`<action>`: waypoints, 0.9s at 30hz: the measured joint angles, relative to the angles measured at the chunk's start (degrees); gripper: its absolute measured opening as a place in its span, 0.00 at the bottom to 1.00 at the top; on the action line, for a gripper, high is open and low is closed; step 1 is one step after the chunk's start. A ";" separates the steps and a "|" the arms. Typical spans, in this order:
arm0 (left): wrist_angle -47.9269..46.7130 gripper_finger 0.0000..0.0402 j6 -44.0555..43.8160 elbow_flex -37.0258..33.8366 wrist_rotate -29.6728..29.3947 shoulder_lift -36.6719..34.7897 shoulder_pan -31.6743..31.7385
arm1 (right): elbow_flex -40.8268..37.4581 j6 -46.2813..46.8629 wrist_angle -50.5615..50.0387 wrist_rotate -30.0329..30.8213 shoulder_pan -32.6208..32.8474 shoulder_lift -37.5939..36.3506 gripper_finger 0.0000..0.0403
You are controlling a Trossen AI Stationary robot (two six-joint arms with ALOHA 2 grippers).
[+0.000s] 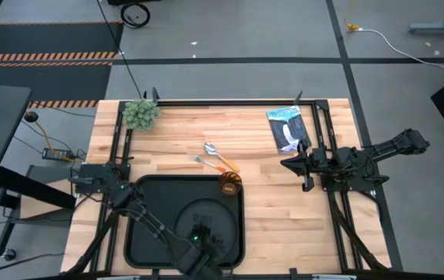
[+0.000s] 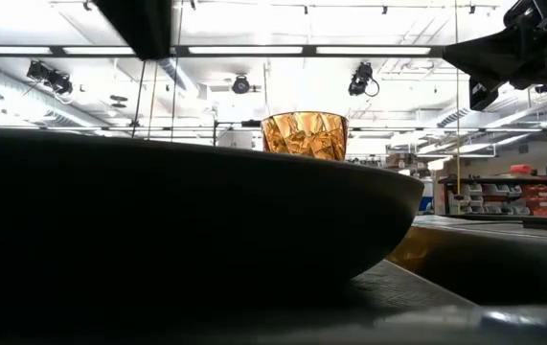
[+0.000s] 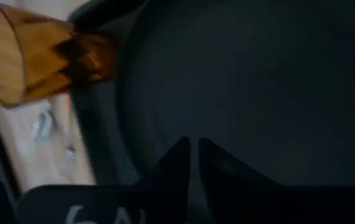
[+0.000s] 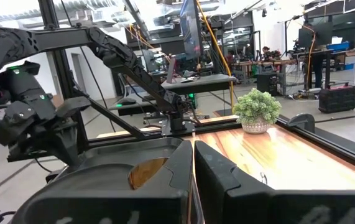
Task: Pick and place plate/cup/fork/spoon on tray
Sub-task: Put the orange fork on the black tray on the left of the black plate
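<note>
We are judging that our left gripper [image 1: 204,250], its jaws pressed together low in the frame, should be lifting straight off the plate [image 1: 198,222] lying just beneath them on the tray [image 1: 140,233], sparing the cup [image 1: 230,183] at the tray's upper right corner.

The tray [image 1: 140,225] lies at the near left part of the table [image 1: 268,218], with the plate [image 1: 198,222] inside it toward its right half, under the left gripper [image 1: 203,250]. The cup [image 1: 230,183] stands at the tray's far right corner; whether on the rim or just off it cannot be told. The fork [image 1: 208,163] and spoon [image 1: 220,156] lie side by side on the table beyond the cup, the potted plant [image 1: 141,113] at the far left, a packet [image 1: 287,128] at the far right, and the right gripper [image 1: 293,165] at the right side.
</note>
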 joint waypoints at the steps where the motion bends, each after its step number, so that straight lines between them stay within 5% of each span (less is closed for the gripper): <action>1: 0.05 0.08 1.75 -0.48 -0.04 -0.30 0.51 | 0.00 0.00 0.01 0.01 0.00 0.00 0.06; 14: 4.02 0.03 10.52 -21.31 0.18 -9.10 9.08 | 0.00 0.01 0.02 0.00 0.00 0.00 0.06; 27: 30.45 0.02 18.89 -48.52 5.36 -28.47 16.50 | 0.00 -0.01 0.00 0.00 0.00 0.00 0.06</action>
